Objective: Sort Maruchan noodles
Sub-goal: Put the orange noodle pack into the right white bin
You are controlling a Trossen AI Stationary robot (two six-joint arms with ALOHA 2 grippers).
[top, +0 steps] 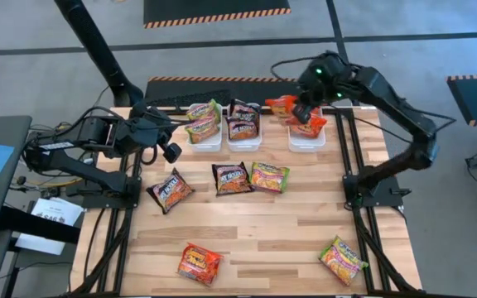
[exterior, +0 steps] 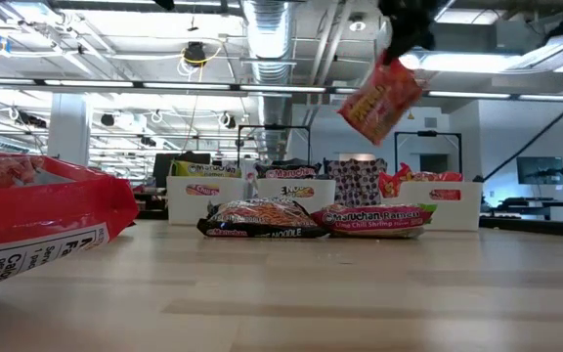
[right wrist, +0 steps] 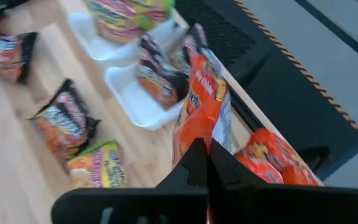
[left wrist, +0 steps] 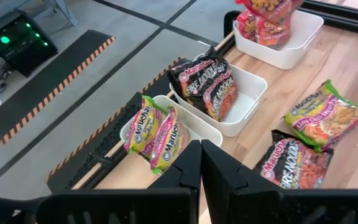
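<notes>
Right gripper (right wrist: 205,163) fingers pinch a crinkly red noodle packet (right wrist: 199,107), hanging tilted over far right tray (top: 307,139); left gripper (left wrist: 201,163) fingers closed, empty.

Grey floor (top: 437,33) (striped mats (top: 215,12)), ceiling ducts (exterior: 272,29)

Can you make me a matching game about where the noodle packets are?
Things:
1. red packet in the right end effector
2. green-yellow packets
3. dark packets
4. red packet lying alone

Places:
A. middle tray
B. near edge of the table
C. left tray
D. held above the right tray

Pairs: 1-D, 2-C, 3-A, 4-B
</notes>
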